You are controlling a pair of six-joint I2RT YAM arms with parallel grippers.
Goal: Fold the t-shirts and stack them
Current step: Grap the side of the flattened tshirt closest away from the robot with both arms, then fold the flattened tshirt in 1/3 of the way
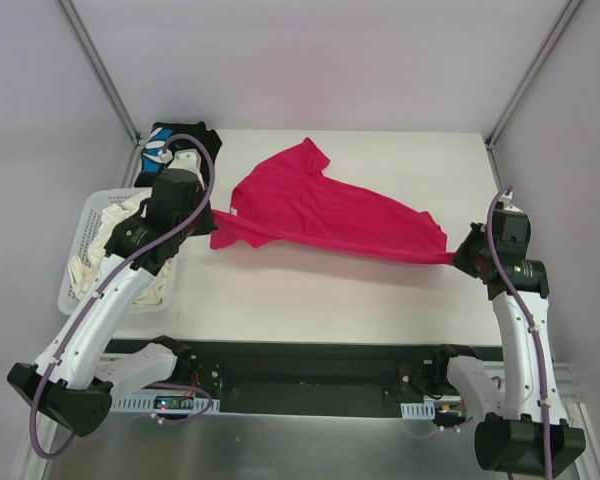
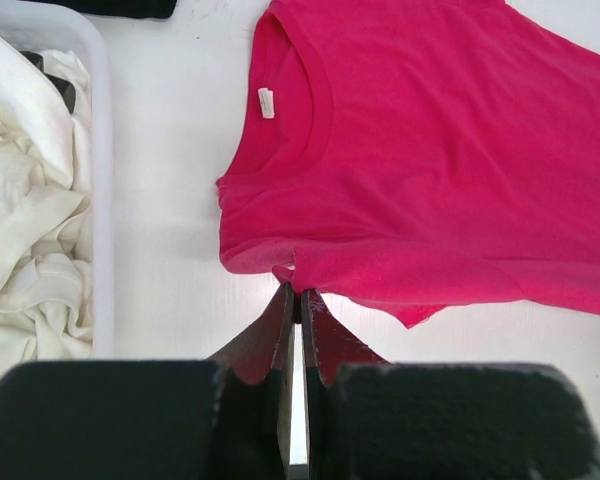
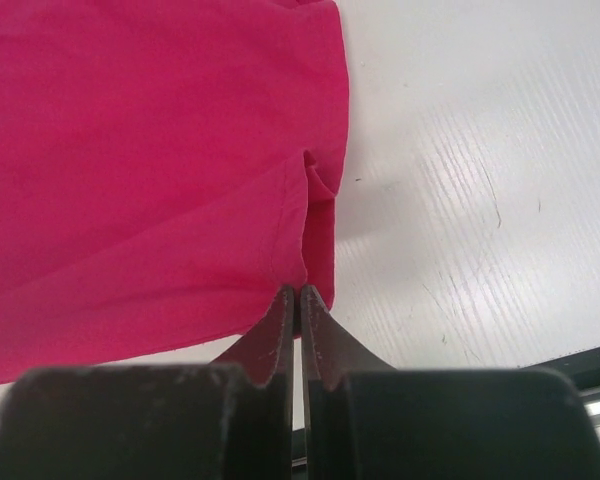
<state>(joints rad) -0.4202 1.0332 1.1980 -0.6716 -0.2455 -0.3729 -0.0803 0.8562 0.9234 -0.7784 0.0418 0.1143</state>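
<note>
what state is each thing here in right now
pink t-shirt, unfolded, stretched between both grippers
left gripper, shut on the shirt's edge below the collar
right gripper, shut on the shirt's opposite end
basket, holding clothes
white clothes, crumpled, unfolded
dark t-shirt, lying at the table's far left corner, partly hidden by the left arm

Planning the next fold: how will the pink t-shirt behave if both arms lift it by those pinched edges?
Probably floppy: the pink t-shirt puckers into creases where the left gripper and right gripper pinch it, so the middle would likely sag. It looks thin and light, so these small pinches should probably hold it.
</note>
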